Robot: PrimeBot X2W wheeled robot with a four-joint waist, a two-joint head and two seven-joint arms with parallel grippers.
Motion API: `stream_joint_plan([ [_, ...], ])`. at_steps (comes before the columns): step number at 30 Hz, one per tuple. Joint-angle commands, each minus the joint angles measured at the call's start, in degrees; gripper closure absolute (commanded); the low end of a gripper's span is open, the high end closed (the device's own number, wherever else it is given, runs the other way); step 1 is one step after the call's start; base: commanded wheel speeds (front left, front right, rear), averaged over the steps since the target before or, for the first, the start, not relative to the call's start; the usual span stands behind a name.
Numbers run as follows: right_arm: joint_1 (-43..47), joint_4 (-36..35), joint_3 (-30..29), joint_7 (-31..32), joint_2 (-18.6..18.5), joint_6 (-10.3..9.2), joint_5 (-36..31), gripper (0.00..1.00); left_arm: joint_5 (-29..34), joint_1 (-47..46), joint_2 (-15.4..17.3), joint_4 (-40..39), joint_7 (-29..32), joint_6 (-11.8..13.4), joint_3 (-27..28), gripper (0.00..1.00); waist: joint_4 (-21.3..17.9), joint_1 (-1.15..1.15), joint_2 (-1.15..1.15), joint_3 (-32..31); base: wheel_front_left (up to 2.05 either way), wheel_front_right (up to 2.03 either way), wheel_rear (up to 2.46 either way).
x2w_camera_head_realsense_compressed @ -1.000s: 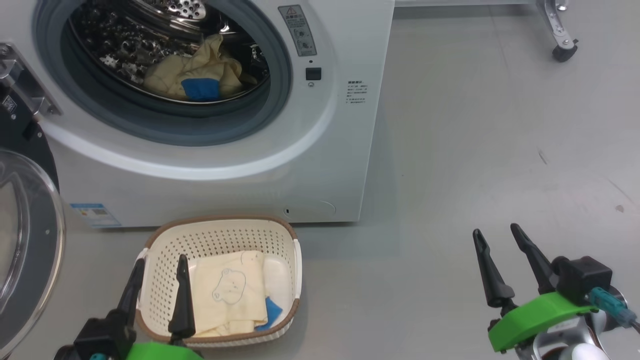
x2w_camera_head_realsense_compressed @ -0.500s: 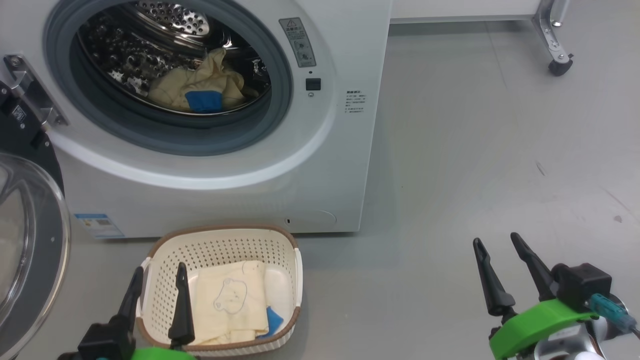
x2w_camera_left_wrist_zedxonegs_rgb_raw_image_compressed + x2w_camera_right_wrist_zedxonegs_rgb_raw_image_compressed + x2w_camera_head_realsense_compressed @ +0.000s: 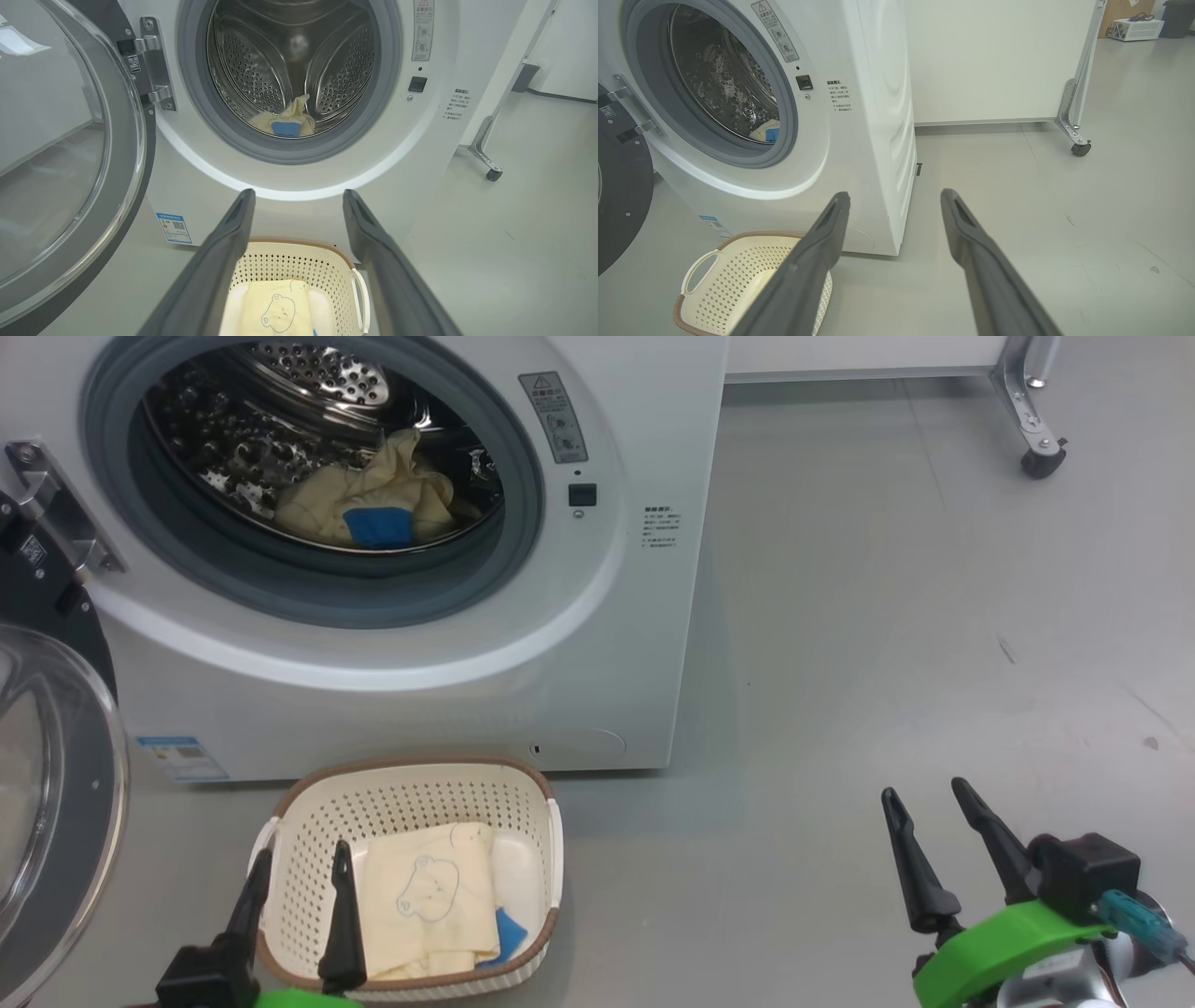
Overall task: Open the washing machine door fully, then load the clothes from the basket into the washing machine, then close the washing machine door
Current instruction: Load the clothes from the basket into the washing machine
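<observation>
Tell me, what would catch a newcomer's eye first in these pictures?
A big white washing machine stands at the upper left, its round glass door swung wide open to the left. In its steel drum lies a crumpled cream-yellow garment with a blue cuff. On the floor in front sits a small perforated basket holding a folded garment with a bear face.

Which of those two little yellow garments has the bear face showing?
The garment lying flat in the basket, its bear drawing facing up. The other garment sits crumpled inside the washing machine drum, with a blue cuff showing.
</observation>
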Motion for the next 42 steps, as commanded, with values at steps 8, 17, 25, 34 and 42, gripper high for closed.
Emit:
stream_joint_plan([
  [8,-2.66,-2.49,1.93,-0.43,-0.54,-0.16,0.61,0.00,0.12,-6.03,0.51,0.94,1.47,5.31,1.64,0.00,-1.34,0.00,0.00,2.35,0.00,0.00,0.00],
  [17,-7.10,-2.43,3.57,-1.70,-0.54,-0.16,1.37,0.00,-0.40,-14.58,-0.03,8.44,6.13,2.73,-0.16,0.00,-2.84,0.00,0.00,10.56,0.00,0.00,0.00],
  [25,-14.40,-0.14,6.22,-4.78,-0.54,-0.16,2.26,0.00,-2.08,-27.13,-2.22,22.18,9.54,-3.59,-2.31,0.00,-4.98,0.00,0.00,21.46,0.00,0.00,0.00],
  [34,-20.38,2.66,9.47,-7.55,-0.54,-0.16,3.86,0.00,-5.92,-37.14,-3.42,38.33,12.43,-9.96,-1.58,0.00,-7.76,0.00,0.00,29.09,0.00,0.00,0.00],
  [42,-25.84,5.06,12.91,-10.10,-0.54,-0.16,6.54,0.00,-8.05,-46.11,-2.85,51.62,13.83,-14.21,-0.41,0.00,-11.75,0.00,0.00,37.62,0.00,0.00,0.00],
])
